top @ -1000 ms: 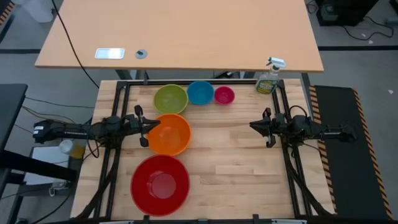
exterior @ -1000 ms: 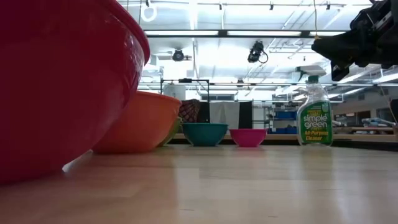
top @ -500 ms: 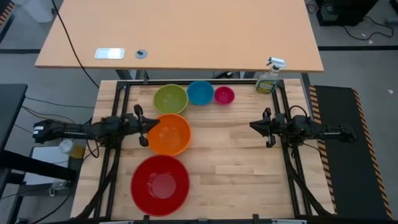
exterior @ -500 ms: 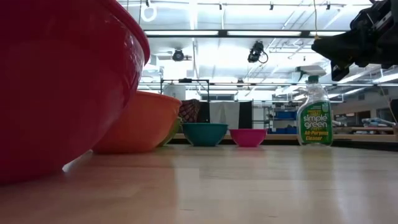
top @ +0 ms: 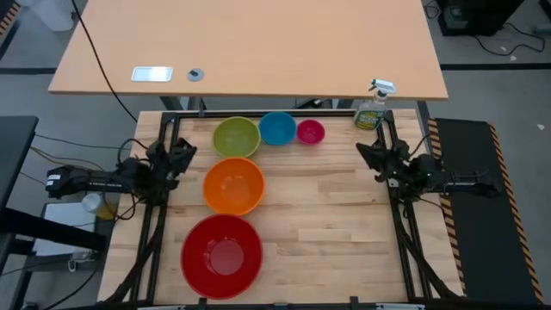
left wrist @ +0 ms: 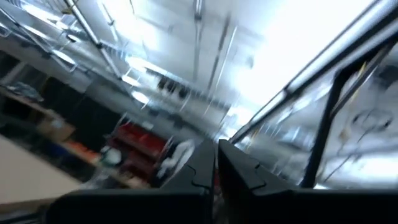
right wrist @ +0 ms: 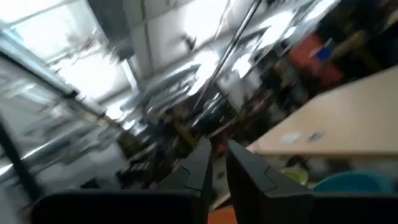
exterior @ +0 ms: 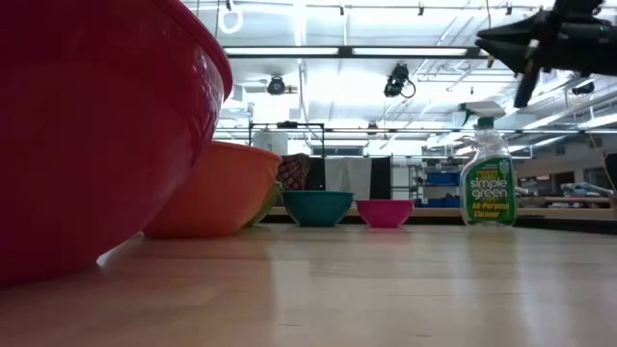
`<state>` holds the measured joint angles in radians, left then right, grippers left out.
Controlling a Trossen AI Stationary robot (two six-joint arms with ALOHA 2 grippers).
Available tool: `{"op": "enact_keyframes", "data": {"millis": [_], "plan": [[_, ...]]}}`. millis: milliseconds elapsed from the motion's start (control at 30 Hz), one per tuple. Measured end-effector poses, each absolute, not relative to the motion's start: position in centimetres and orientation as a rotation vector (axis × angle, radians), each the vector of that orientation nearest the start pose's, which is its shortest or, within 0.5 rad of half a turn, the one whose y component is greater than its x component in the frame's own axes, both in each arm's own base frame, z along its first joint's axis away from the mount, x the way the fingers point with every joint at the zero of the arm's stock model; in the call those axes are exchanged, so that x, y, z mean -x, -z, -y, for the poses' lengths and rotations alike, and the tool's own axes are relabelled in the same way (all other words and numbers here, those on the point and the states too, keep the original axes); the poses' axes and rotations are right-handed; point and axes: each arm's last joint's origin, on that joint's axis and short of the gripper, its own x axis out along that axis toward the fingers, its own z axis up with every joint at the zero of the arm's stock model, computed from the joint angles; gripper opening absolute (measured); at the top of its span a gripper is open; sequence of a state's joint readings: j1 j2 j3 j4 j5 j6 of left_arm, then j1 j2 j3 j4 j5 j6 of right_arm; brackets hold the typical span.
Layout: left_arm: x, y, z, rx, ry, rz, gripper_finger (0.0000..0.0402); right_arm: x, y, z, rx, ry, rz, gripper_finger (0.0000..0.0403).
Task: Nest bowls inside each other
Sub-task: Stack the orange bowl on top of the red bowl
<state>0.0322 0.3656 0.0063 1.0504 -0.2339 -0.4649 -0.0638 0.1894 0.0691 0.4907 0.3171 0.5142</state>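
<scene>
All five bowls sit apart on the surface (top: 344, 215), nothing nested yet: red bowl (top: 221, 256) nearest, orange bowl (top: 233, 185) behind it, then green bowl (top: 236, 136), blue bowl (top: 277, 127) and pink bowl (top: 310, 132) in a far row. I hold both arms at the side rails, left pincer (top: 182, 150) and right pincer (top: 366, 151) nearly together, empty. Since a second ago, both have swung up and back, the left clear of the orange rim.
</scene>
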Motion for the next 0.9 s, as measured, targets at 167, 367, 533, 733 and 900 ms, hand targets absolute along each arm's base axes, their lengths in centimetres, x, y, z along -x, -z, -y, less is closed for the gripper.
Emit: {"op": "enact_keyframes", "data": {"millis": [167,367,533,733,900], "plan": [[-9.4,-23.6,-1.1,0.608,-0.09,0.807,0.0025,-12.6,-24.7,1.6,-0.588,0.245,0.351,0.0057],[-9.1,-25.1,-1.2,0.591,-0.114,0.864,0.0025,-18.0,-27.4,2.5,-0.562,0.335,0.229,0.0057],[-9.0,-25.8,-1.3,0.608,-0.147,0.89,0.0025,-21.8,-29.0,2.8,-0.584,0.318,0.19,0.0057],[-9.0,-26.1,-1.3,0.61,-0.149,0.897,0.0025,-25.5,-30.2,2.6,-0.617,0.173,0.152,0.0057],[-8.9,-26.0,-1.4,0.628,-0.191,0.908,0.0025,-28.3,-29.9,2.7,-0.66,0.141,0.148,0.0057]]}}
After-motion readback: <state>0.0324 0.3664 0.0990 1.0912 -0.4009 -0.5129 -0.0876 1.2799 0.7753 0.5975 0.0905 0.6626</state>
